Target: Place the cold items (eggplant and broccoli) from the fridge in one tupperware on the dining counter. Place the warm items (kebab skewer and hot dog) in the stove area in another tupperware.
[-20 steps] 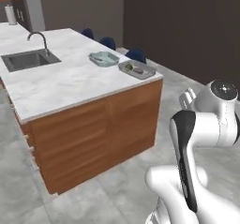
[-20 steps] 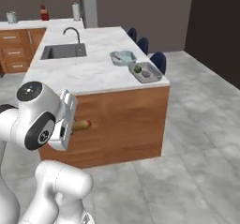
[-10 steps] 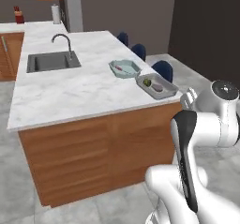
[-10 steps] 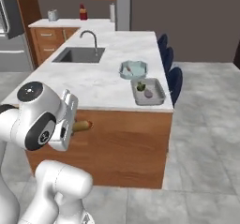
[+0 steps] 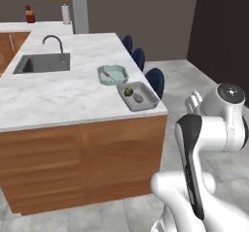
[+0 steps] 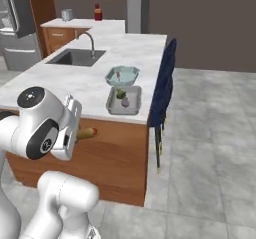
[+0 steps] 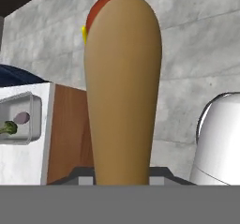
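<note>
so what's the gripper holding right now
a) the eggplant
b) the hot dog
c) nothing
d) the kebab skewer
b, the hand view has a tan bun with red sausage, the hot dog, rising out of the gripper, and the right base view shows its end poking out beside the hand.

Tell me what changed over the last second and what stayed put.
The base drove around the island's end, so the whole view swung: the counter now shows its side with the chairs. That is camera motion, not the things moving. The hand kept its grip on the hot dog. The grey tupperware with broccoli and eggplant, and the teal tupperware, stayed in place.
</note>
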### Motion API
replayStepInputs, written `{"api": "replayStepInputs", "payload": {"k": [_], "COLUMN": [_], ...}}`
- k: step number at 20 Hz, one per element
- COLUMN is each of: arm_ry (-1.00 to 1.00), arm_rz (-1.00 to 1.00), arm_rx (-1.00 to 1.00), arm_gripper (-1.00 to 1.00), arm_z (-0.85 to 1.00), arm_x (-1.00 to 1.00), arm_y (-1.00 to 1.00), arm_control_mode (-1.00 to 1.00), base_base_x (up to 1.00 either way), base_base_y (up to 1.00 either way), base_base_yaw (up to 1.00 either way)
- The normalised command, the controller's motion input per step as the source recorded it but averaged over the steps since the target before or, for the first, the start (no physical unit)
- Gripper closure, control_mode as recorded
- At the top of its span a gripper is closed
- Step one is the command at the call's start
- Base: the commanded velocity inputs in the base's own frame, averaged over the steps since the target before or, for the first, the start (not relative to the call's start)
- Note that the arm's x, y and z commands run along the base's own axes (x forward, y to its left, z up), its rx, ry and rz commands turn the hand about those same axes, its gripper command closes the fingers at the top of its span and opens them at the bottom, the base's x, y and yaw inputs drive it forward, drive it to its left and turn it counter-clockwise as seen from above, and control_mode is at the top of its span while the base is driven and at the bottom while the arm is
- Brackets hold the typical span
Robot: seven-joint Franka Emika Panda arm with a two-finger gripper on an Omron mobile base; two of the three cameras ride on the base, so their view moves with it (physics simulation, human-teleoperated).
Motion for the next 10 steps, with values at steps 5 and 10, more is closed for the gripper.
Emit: {"api": "replayStepInputs", "payload": {"k": [5,10], "arm_ry": [0.00,0.00], "arm_rz": [0.00,0.00], "arm_rx": [0.00,0.00], "arm_gripper": [1.00,1.00], "arm_z": [0.00,0.00], "arm_x": [0.00,0.00], "arm_y": [0.00,0.00], "arm_control_mode": [1.00,1.00], "base_base_x": [0.34,0.89], "base_base_y": [-1.00,-1.00], "base_base_yaw": [0.07,0.14]}}
